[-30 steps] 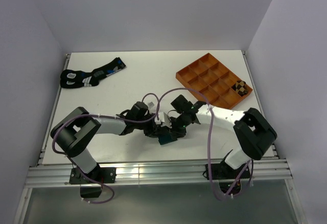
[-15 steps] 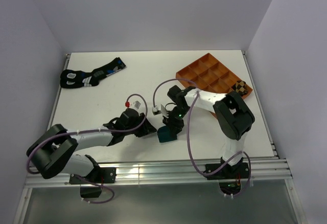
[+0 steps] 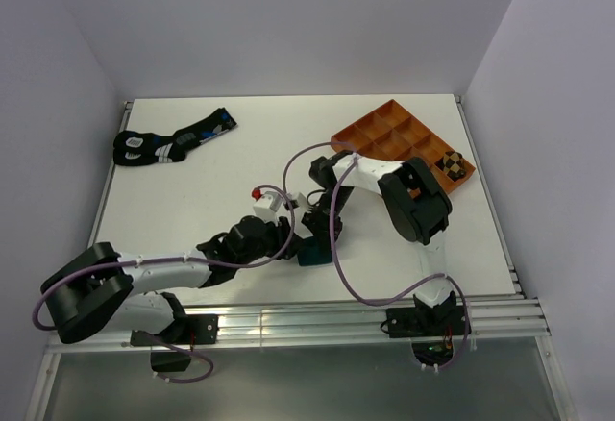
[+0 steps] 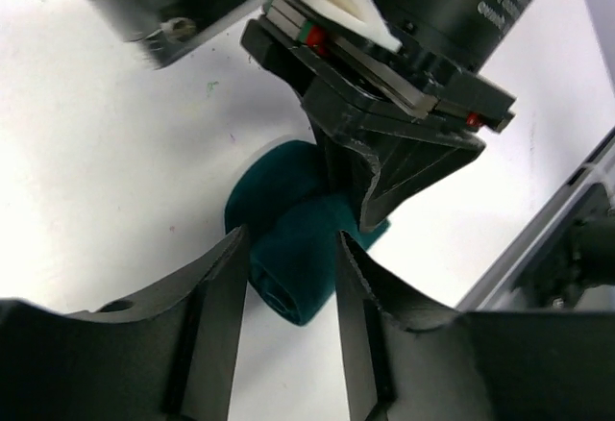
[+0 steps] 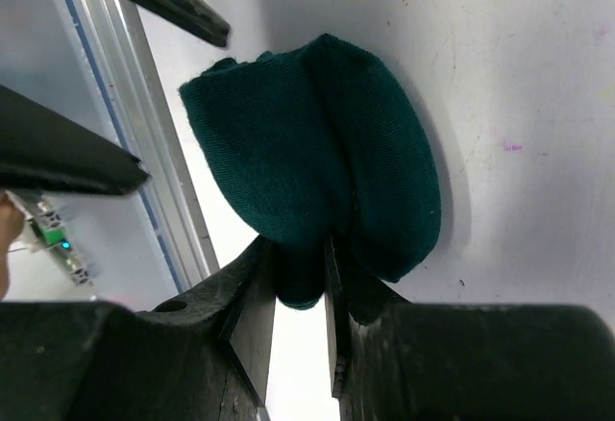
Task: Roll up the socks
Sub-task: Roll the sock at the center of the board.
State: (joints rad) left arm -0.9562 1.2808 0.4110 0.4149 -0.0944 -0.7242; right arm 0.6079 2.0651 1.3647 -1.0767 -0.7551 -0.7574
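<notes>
**A:** Went left to right, everything placed relative to the tray (image 3: 361, 123). Well to its left, a loose pair of black socks (image 3: 171, 140) with blue and white markings lay flat on the table (image 3: 221, 190).

**B:** Left gripper?

**A:** The left gripper (image 4: 288, 238) sat left of the tray and nearer the front edge. Its jaws were partly open, with the fingertips just short of the teal sock (image 4: 288, 258). It hovered just off one end of the sock and was not clamped on it. The pads weren't touching the fabric.

**B:** And the sock itself?

**A:** It was bunched into a short fat roll on the table, near-left of the tray and well apart from it. No figure showed on it, only plain teal.

**B:** Right gripper?

**A:** The right gripper (image 5: 300, 258) was on the tray side of the roll and pointed down onto it. Its jaws were almost closed and pinched a fold of the teal sock between them.

**B:** Second sock?

**A:** The checkered sock (image 3: 453, 163) was balled up in the tray's rightmost compartment. Neither gripper was near it.
</notes>
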